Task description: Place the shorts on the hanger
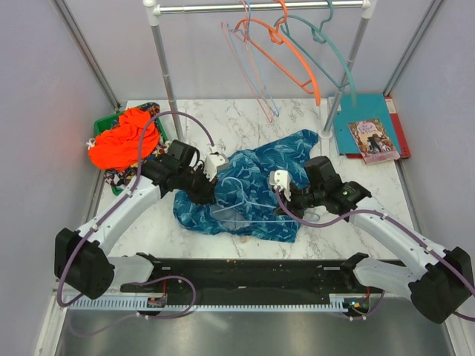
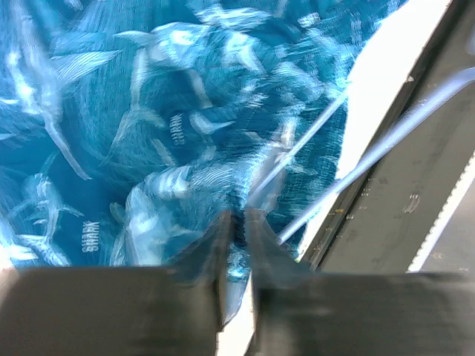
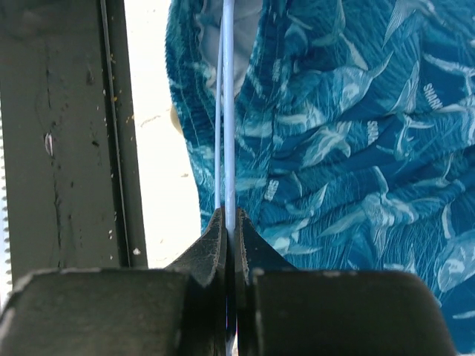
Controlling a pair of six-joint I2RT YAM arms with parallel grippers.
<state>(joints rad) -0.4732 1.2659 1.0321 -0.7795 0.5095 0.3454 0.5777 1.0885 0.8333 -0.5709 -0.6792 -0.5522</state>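
The dark-blue shorts (image 1: 256,174) with a teal print lie crumpled on the marble table between both arms. The thin pale blue hanger (image 1: 249,202) is held up over their near part. My left gripper (image 1: 213,194) is above the left side of the shorts; in the left wrist view its jaws (image 2: 239,222) are nearly shut above the shorts (image 2: 171,126), with the hanger's rods (image 2: 312,133) just beyond. My right gripper (image 1: 288,204) is at the shorts' right near edge. In the right wrist view it (image 3: 230,219) is shut on the hanger's thin wire (image 3: 228,104), beside the shorts (image 3: 334,148).
A rack (image 1: 165,67) stands at the back with pink (image 1: 256,81), orange (image 1: 286,59) and teal (image 1: 338,55) hangers on its bar. An orange garment (image 1: 122,141) fills a green basket at the left. Books (image 1: 371,133) lie at the right. A black rail (image 1: 245,274) runs along the front.
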